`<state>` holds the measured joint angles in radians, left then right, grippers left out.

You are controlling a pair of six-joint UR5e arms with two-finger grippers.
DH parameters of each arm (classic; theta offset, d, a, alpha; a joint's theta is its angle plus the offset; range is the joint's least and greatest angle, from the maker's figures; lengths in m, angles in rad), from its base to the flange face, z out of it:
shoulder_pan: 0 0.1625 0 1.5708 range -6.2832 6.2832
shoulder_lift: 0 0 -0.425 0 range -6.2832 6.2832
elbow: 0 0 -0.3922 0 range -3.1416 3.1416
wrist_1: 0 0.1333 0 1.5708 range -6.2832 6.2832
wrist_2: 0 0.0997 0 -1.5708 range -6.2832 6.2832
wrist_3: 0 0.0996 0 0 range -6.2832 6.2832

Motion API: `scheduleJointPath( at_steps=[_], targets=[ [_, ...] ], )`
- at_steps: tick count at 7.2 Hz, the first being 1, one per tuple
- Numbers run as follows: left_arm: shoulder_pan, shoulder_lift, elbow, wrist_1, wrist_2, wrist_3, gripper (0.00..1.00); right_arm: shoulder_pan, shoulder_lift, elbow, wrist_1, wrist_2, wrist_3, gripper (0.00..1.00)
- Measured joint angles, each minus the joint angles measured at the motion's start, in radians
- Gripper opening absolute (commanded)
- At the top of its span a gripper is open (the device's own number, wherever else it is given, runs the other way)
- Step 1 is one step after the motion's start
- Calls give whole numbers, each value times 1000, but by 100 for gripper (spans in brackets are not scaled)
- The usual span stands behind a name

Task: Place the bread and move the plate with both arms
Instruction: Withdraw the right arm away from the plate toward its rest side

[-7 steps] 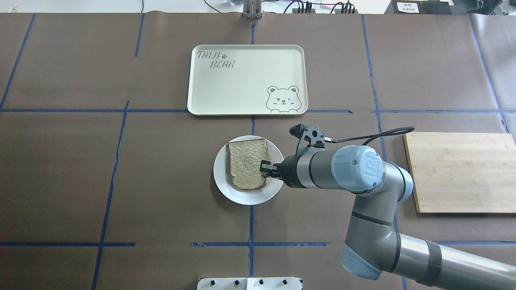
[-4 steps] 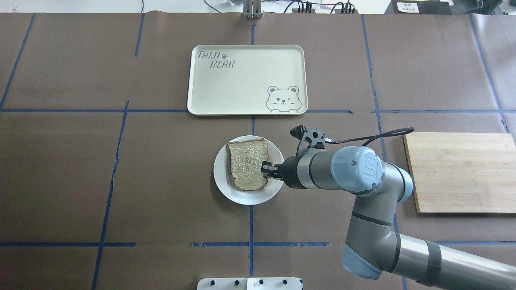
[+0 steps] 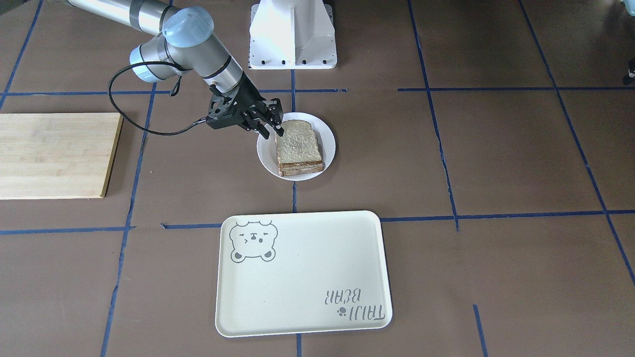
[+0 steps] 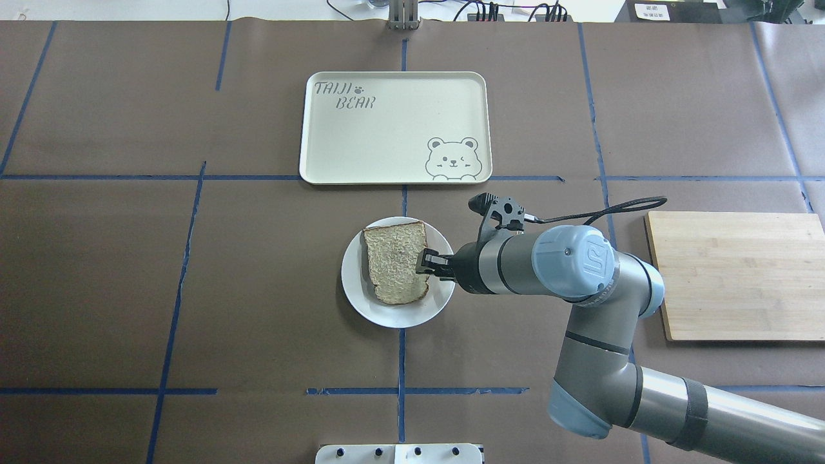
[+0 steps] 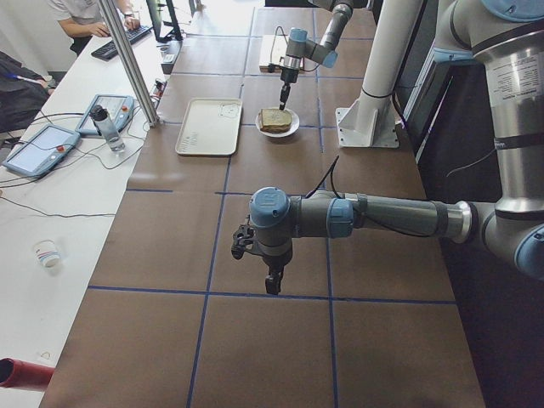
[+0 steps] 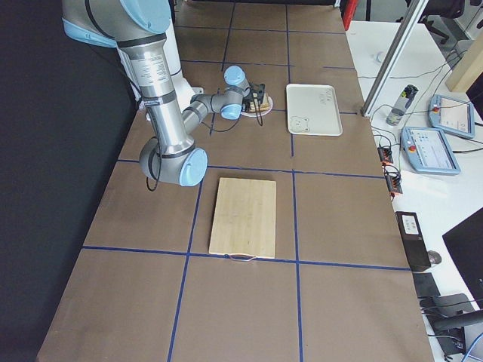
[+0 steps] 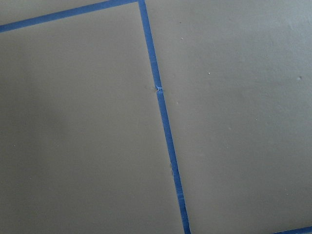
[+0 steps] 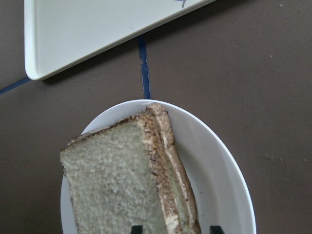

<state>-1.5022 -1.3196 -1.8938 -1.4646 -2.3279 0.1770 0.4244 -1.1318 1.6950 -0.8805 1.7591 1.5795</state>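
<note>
The bread [image 4: 396,264] lies flat on top of another slice on the white plate [image 4: 387,316], near the table's middle. It also shows in the front view [image 3: 296,141] and in the right wrist view [image 8: 112,185], where a pale layer shows between the slices. My right gripper [image 4: 423,263] is open just above the bread's right edge, over the plate [image 3: 328,141]. Its two fingertips [image 8: 137,228] stand apart on either side of the crust, holding nothing. My left gripper [image 5: 270,280] hangs over bare table far to the left. I cannot tell if it is open.
A cream tray with a bear drawing [image 4: 393,129] lies beyond the plate. A wooden cutting board [image 4: 735,277] lies to the right, under my right arm's reach. The robot base [image 3: 292,34] stands at the near edge. Blue tape lines cross the brown table.
My right gripper has opened partway at the bread's right edge, and has hardly moved. The bread and plate have stayed in place.
</note>
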Motion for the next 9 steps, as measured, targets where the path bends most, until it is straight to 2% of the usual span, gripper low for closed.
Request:
scheduleJointPath(
  at_steps=[1, 2, 4, 6, 9],
  targets=[
    [0, -2, -3, 1, 4, -2, 100, 25, 0, 1, -30, 35, -7, 100],
    [0, -18, -5, 1, 6, -7, 100, 76, -1, 5, -80, 106, -39, 100],
    [1, -78, -6, -4, 5, -10, 100, 222, -7, 13, -232, 279, -220, 100],
    [3, -181, 14, -11, -2, -12, 100, 399, -64, 30, -378, 435, -509, 100],
    [19, -243, 9, -42, -43, -111, 100, 682, -301, 60, -467, 559, -1077, 100]
  ],
)
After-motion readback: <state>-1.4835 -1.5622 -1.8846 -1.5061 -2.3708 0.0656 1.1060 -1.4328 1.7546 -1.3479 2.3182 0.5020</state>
